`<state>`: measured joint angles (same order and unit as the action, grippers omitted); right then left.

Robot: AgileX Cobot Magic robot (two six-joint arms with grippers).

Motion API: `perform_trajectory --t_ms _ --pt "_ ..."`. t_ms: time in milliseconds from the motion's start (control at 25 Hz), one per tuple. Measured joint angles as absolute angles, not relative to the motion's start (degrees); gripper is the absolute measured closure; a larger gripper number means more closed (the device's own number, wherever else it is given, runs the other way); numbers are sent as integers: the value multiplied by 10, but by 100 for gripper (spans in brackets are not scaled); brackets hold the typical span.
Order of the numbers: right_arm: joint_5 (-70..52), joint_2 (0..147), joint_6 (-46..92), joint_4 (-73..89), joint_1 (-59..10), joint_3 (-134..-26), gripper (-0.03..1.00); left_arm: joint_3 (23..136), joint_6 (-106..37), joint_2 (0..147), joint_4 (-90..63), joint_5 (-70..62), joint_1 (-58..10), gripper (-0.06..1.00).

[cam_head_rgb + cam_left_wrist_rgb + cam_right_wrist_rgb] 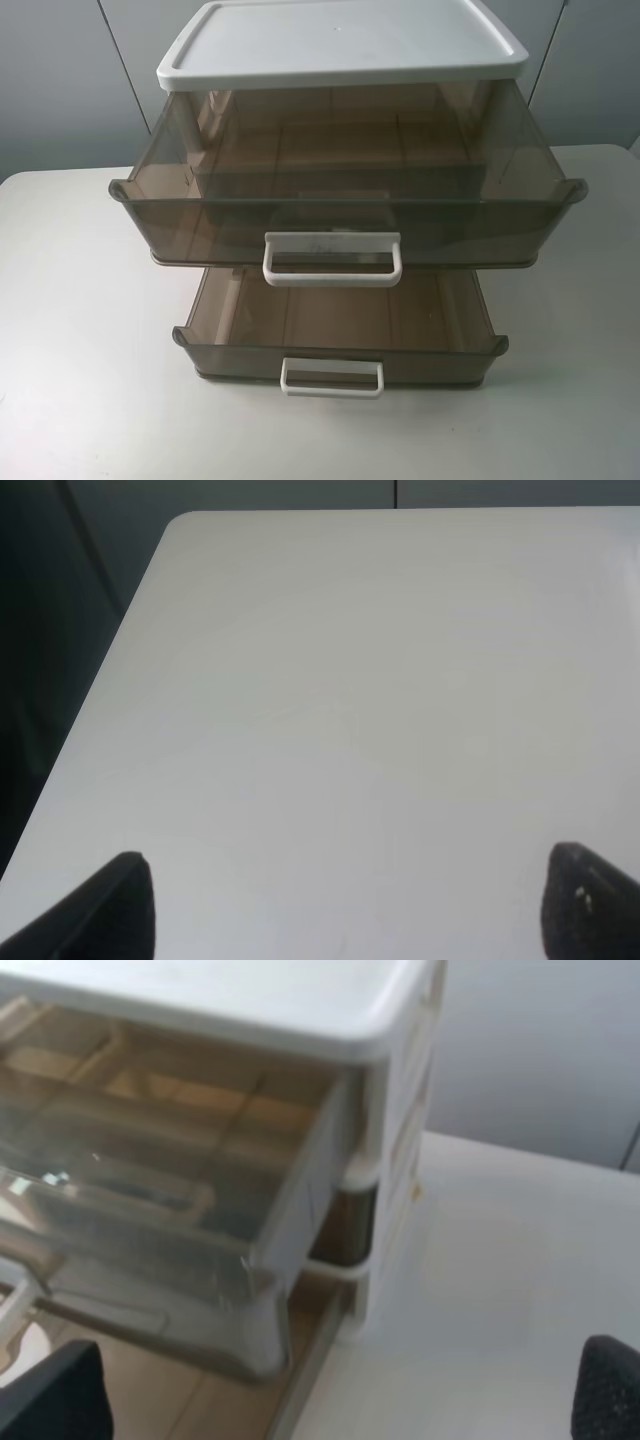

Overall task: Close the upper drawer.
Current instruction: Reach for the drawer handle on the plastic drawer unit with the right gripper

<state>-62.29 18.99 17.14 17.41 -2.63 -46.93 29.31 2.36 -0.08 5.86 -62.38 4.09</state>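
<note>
The upper drawer point(340, 215) is smoky-brown translucent plastic with a wide white loop handle point(332, 260). It stands pulled out from the white-topped cabinet point(340, 40) and looks empty. The right wrist view shows its corner from the side point(150, 1190). Neither gripper shows in the exterior high view. My right gripper point(330, 1400) is open and empty, hanging beside the cabinet's right front corner, apart from it. My left gripper point(350, 910) is open and empty over bare table, with no drawer in its view.
A shallower brown drawer point(340, 320) with a smaller white handle point(332, 377) is also pulled out, below the upper one. The cabinet stands on a white table point(80, 330); its left edge and rounded corner point(175, 525) show in the left wrist view. A grey wall is behind.
</note>
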Motion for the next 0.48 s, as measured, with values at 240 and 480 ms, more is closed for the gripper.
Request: perform_trajectory --t_ms 240,480 --pt "-621 337 265 223 -26 -555 27 293 23 -1 59 -624 41 20" --pt "-608 462 332 261 -106 -594 27 293 23 -1 59 -624 41 20"
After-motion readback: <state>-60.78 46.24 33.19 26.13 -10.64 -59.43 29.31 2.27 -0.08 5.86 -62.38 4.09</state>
